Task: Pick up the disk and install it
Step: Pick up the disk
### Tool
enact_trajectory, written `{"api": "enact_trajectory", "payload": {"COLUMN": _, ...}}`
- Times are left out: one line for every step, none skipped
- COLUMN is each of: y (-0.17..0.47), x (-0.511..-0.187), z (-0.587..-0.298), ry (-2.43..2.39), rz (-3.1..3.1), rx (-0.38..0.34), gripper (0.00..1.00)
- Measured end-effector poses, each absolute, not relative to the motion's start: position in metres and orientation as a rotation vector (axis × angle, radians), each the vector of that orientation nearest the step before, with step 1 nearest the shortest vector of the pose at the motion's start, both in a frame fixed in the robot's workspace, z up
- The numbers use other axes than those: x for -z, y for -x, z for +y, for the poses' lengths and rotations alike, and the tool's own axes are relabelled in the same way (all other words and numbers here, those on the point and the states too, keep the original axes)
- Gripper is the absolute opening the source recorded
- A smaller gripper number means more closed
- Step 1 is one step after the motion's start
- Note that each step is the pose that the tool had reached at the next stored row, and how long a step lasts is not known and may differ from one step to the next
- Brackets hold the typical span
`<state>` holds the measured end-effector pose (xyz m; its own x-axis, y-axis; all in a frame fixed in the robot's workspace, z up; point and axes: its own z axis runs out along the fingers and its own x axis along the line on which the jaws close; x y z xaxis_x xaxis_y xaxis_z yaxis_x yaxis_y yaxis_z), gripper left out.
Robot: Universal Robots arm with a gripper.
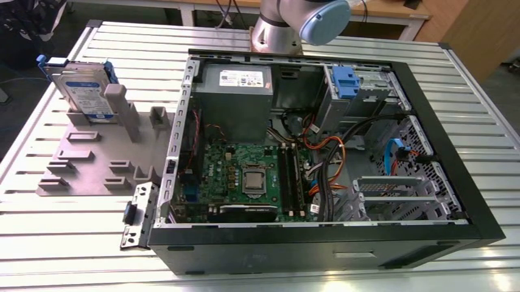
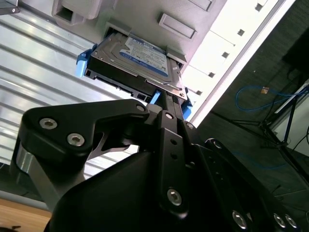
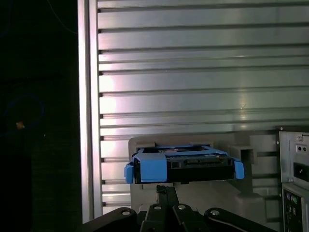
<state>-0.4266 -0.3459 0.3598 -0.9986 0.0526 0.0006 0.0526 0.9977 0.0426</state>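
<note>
While disk (image 1: 81, 88) stands upright in grey holder (image 1: 89, 161) | fingers (image 2: 167, 121) pressed together, pointing toward it

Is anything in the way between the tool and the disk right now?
Nothing visible is. In the first wrist view the tool sits right in front of the disk, which stands on edge in its grey holder, with no other object between them.

Robotics lab, slatted aluminium bench (image 1: 73, 243), arm (image 1: 281, 27)
</note>
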Motion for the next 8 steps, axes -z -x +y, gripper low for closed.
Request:
{"api": "enact_trajectory", "payload": {"y": 0.4266, "x": -0.3598, "z": -0.3459, "ry": -0.081, "rz": 3.139, "rx": -0.067, "gripper": 0.11}}
{"api": "enact_trajectory", "payload": {"y": 0.4266, "x": -0.3598, "z": -0.3459, "ry": -0.079, "rz": 3.139, "rx": -0.067, "gripper": 0.11}}
{"api": "enact_trajectory", "payload": {"y": 0.4266, "x": -0.3598, "z": -0.3459, "ry": -0.077, "rz": 3.139, "rx": -0.067, "gripper": 0.11}}
{"api": "enact_trajectory", "payload": {"y": 0.4266, "x": -0.3598, "z": -0.3459, "ry": -0.075, "rz": 3.14, "rx": -0.067, "gripper": 0.11}}
{"api": "enact_trajectory", "payload": {"y": 0.4266, "x": -0.3598, "z": -0.346, "ry": -0.073, "rz": 3.14, "rx": -0.067, "gripper": 0.11}}
{"api": "enact_trajectory", "payload": {"y": 0.4266, "x": -0.3598, "z": -0.346, "ry": -0.071, "rz": 3.14, "rx": -0.067, "gripper": 0.11}}
{"api": "enact_trajectory", "payload": {"y": 0.4266, "x": -0.3598, "z": -0.346, "ry": -0.069, "rz": 3.14, "rx": -0.067, "gripper": 0.11}}
{"api": "enact_trajectory", "payload": {"y": 0.4266, "x": -0.3598, "z": -0.346, "ry": -0.068, "rz": 3.14, "rx": -0.067, "gripper": 0.11}}
